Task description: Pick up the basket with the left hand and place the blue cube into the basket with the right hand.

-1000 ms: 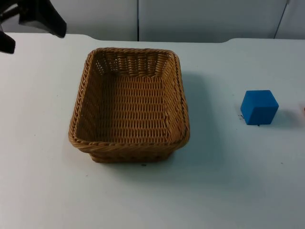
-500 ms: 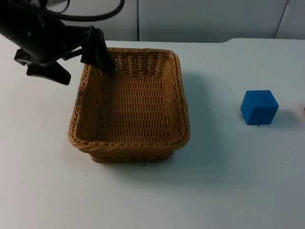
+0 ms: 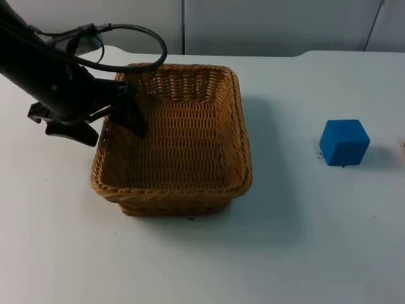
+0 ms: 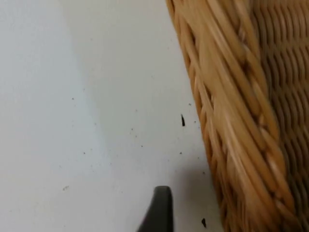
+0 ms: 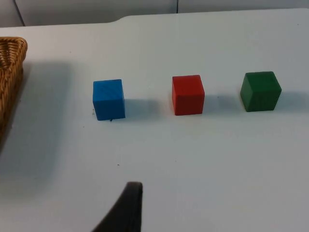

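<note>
A brown wicker basket [image 3: 172, 194] stands on the white table left of centre. My left gripper [image 3: 107, 125] is open and straddles the basket's left wall, one finger inside and one outside above the table. In the left wrist view the woven rim [image 4: 231, 125] runs close beside the outer fingertip [image 4: 159, 210]. The blue cube [image 3: 343, 142] sits on the table well to the right of the basket, untouched. The right wrist view shows the blue cube [image 5: 108, 99] some way ahead of my right gripper [image 5: 128, 208], which waits back from it.
A red cube [image 5: 188, 94] and a green cube [image 5: 260, 90] stand in a row to the right of the blue one. The basket's corner [image 5: 10, 58] lies left of that row. The grey partition wall [image 3: 253, 25] closes the table's far edge.
My left arm has come in from the upper left corner and dropped down along the basket's left side, its open gripper now straddling the left wall. Basket and blue cube have not moved.
</note>
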### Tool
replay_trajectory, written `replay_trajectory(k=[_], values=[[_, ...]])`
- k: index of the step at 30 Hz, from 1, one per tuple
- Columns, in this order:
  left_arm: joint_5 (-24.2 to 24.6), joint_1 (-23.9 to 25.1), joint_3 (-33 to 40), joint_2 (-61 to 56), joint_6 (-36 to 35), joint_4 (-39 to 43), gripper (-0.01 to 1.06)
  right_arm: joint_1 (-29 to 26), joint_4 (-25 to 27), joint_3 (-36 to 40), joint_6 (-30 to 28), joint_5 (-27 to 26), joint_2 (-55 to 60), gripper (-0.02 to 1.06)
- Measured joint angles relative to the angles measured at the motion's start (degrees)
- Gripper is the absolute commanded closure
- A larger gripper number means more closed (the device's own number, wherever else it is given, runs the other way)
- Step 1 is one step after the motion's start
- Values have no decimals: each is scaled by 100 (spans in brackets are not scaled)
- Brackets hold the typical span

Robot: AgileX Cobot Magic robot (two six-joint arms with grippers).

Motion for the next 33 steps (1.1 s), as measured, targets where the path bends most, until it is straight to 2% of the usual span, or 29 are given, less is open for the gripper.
replay_trajectory(k=[1,2,6,7,9,11,26,30,33], values=[[0,0,0,0,0,0,48,0,0,0,0,0,0,0],[-46,0,0,0,0,0,48,0,0,0,0,0,0,0],[-130,0,-26,0,0,-34,85,0,0,0,0,0,0,0],[-157,0,-37,0,0,-45,85,0,0,0,0,0,0,0],[-169,0,-37,0,-46,-107,97,0,0,0,0,0,0,0],[-208,0,-37,0,-137,-181,103,0,0,0,0,0,0,0],[-227,0,-37,-141,-1332,75,105,0,0,0,0,0,0,0],[-215,0,173,-580,-1441,203,105,0,0,0,0,0,0,0],[-191,0,591,-1238,-1455,287,105,0,0,0,0,0,0,0]])
